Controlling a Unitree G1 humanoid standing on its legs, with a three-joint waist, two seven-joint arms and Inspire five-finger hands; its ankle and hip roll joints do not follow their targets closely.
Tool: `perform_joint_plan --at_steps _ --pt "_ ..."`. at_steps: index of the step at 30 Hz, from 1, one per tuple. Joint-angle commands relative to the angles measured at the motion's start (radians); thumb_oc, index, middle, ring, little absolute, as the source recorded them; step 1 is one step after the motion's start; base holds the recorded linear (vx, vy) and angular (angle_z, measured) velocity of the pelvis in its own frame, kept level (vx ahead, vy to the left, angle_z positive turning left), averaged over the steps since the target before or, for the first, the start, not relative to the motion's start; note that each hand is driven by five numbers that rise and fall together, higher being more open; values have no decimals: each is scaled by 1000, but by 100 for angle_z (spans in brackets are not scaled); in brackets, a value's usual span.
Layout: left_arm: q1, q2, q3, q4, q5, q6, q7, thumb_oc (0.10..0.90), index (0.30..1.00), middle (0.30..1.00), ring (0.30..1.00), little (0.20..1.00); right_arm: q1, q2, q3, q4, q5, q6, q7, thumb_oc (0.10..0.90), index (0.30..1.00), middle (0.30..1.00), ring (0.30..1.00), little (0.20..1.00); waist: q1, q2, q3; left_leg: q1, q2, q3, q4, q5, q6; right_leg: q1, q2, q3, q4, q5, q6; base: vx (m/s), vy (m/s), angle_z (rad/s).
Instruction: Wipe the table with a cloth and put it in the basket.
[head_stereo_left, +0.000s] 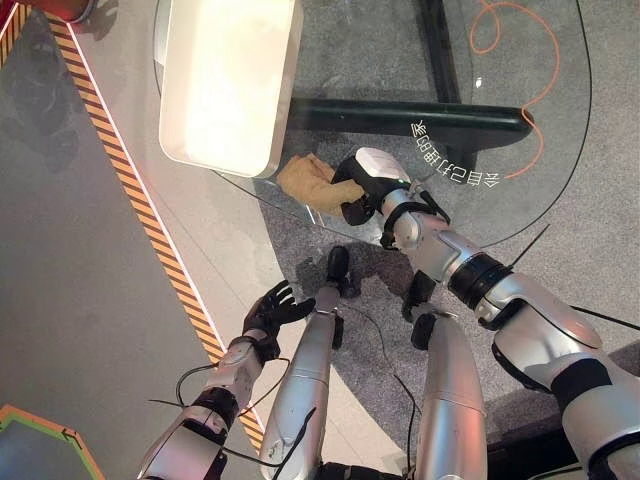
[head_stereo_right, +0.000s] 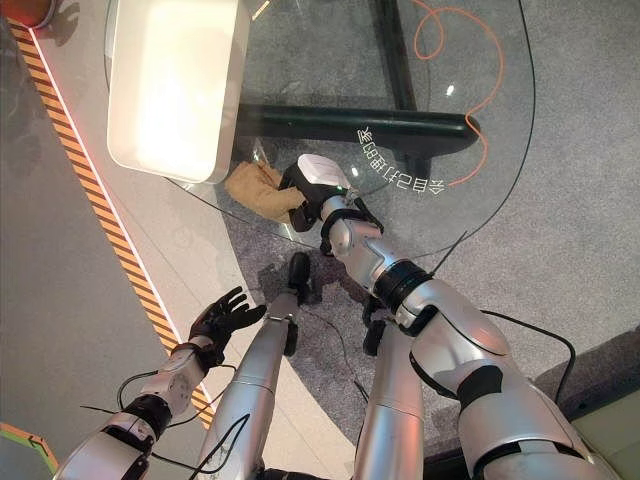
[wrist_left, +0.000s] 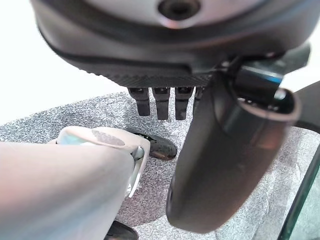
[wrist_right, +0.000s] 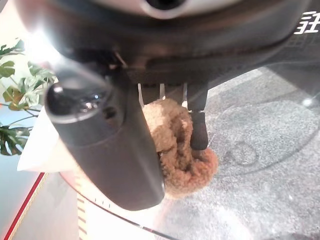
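— Farther from the head camera was the left hand (head_stereo_left: 272, 306), wasn't it?

— Yes. It hung low beside the robot, over the pale floor near the striped black-and-orange floor tape (head_stereo_left: 130, 180), well apart from the table. Its fingers (head_stereo_right: 228, 305) were spread and relaxed, and it held nothing.

— And the right hand (head_stereo_left: 362, 188)?

— That one was up on the glass table (head_stereo_left: 520, 200), near its front edge. Its fingers were curled round the cloth (head_stereo_left: 305, 178), a tan, fluffy rag. In the right wrist view the cloth (wrist_right: 177, 145) sat bunched between the thumb and the fingers (wrist_right: 198, 125), and its lower part was pressed down onto the glass.

— Where did the cloth lie relative to the basket?

— Just beside it. The white basket (head_stereo_left: 225, 80) stood on the table on the robot's left side of the hand, and the loose end of the cloth reached toward the basket's near corner. Whether the two touched, I could not tell. The cloth was on the tabletop, not in the basket.

— Anything else on or under the table?

— Through the glass showed a dark table base (head_stereo_left: 420, 118) and an orange cable (head_stereo_left: 520, 60) on the grey carpet (head_stereo_left: 610, 230). White lettering (head_stereo_left: 455, 165) was printed on the glass just beyond the right hand.
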Motion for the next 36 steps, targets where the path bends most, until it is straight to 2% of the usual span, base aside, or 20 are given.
perform_joint_plan --at_steps 1,2,3,5,6,7,8,13,28,36 --pt "-17 5 -17 52 -16 0 -3 800 900 900 900 900 -102 8 -56 54 14 -49 -181 100 300 300 300 200 -2 48 -17 -12 -61 117 99 -100 88 4 11 -27 -148 107 46 0 0 0" --pt "-16 5 -17 52 -16 0 -4 800 900 900 900 900 -104 6 -58 58 16 -50 -187 100 300 300 300 200 -2 49 -17 -12 -61 117 99 -100 89 4 11 -27 -148 107 46 72 -5 2" --pt "1 4 -25 61 -13 -7 -12 800 900 900 900 900 -114 -15 -86 108 48 -65 -241 100 300 300 300 200 1 50 -17 16 -63 112 109 -134 84 27 10 -18 -129 73 56 74 -10 2" --pt "7 2 -26 64 -11 -14 -12 800 900 900 900 900 -141 -39 -126 160 81 -69 -304 100 300 300 300 200 4 53 -17 17 -61 110 109 -136 85 28 9 -18 -126 74 57 8 -6 4" --pt "-2 4 -22 61 -10 -14 -10 800 900 900 900 900 -158 -45 -131 168 98 -70 -319 100 300 300 300 200 5 54 -17 -6 -60 113 99 -104 90 10 9 -28 -145 109 48 -62 1 6" --pt "1 6 -24 57 -12 -14 -10 800 900 900 900 900 -170 -56 -151 180 112 -64 -337 100 300 300 300 200 7 55 -17 -9 -59 112 101 -105 91 7 7 -29 -141 109 49 6 -8 5" --pt "16 6 -30 56 -11 -15 -9 800 900 900 900 900 -165 -64 -167 197 131 -68 -364 100 300 300 300 200 8 55 -17 14 -59 109 112 -139 87 25 6 -19 -121 74 59 73 -17 7" --pt "30 20 -28 46 -31 -17 -16 800 900 900 900 900 -203 -131 -221 202 156 -50 -457 100 300 300 300 200 1 57 -17 9 -55 110 118 -148 90 16 7 -17 -113 73 60 15 -3 2" --pt "56 62 -2 45 -69 -31 -42 800 900 900 900 900 -194 -316 -309 273 229 -34 -681 100 300 300 300 200 -24 41 -17 -9 -45 115 125 -166 98 1 13 -12 -117 67 60 0 -1 -1" --pt "68 83 7 32 -79 -27 -46 800 900 900 900 900 -197 -385 -357 342 275 -27 -754 100 300 300 300 200 -30 33 -17 -15 -43 111 125 -172 100 0 20 -10 -126 67 62 0 0 0"
